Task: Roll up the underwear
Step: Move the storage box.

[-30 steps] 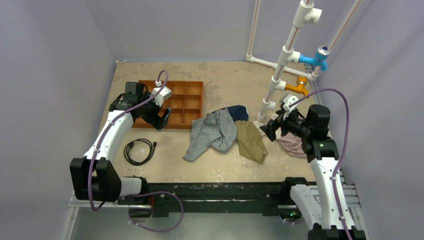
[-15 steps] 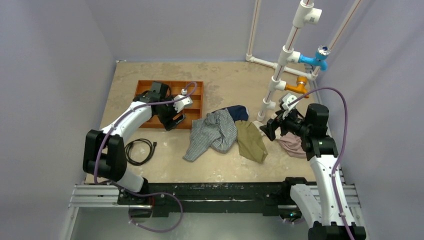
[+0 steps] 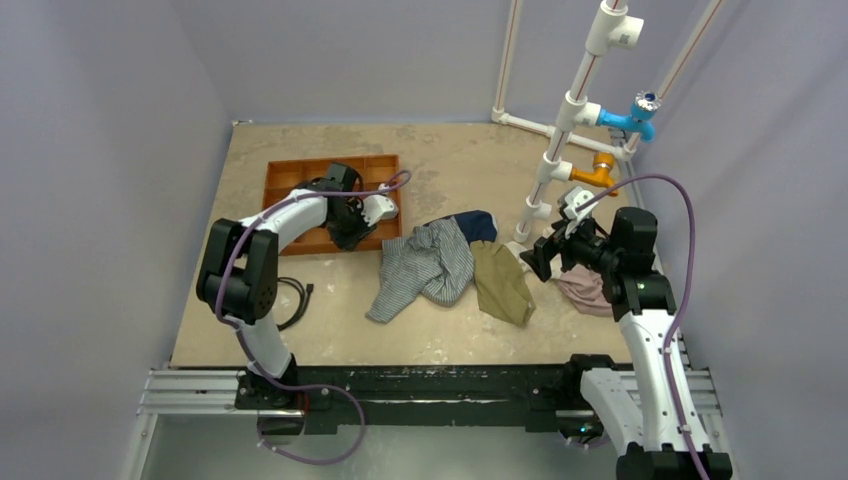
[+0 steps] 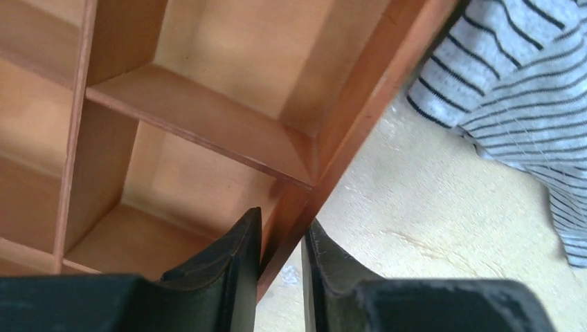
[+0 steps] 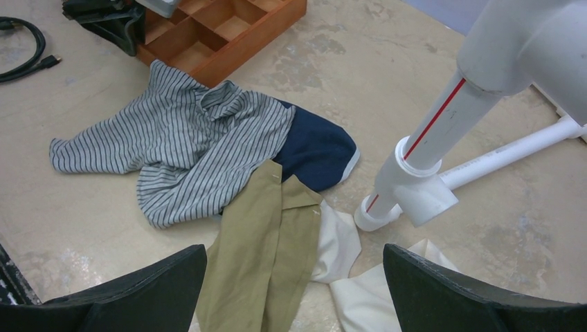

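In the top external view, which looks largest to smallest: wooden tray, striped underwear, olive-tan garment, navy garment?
Largest: wooden tray, then striped underwear.
Then: olive-tan garment.
Smallest: navy garment, partly covered.

LAB TEST CELL: My remote view takes in a robotics lab bench. Bare grey-violet panel walls [image 3: 100, 150] box in a scuffed beige tabletop [image 3: 450, 150]. A white jointed left arm [image 3: 285, 212] and its right twin [image 3: 652, 345] rise from a black metal rail [image 3: 440, 382] at the near edge, trailing purple cables [image 3: 692, 250]. At far right stands a white plastic pipe frame [image 3: 570, 110] with a blue fitting [image 3: 628, 119] and an orange fitting [image 3: 600, 176]. At far left lies an orange-brown wooden tray with square compartments [image 3: 290, 175]. Mid-table, striped grey-and-white underwear [image 3: 425, 265] lies among loose garments, mismatched practice props.
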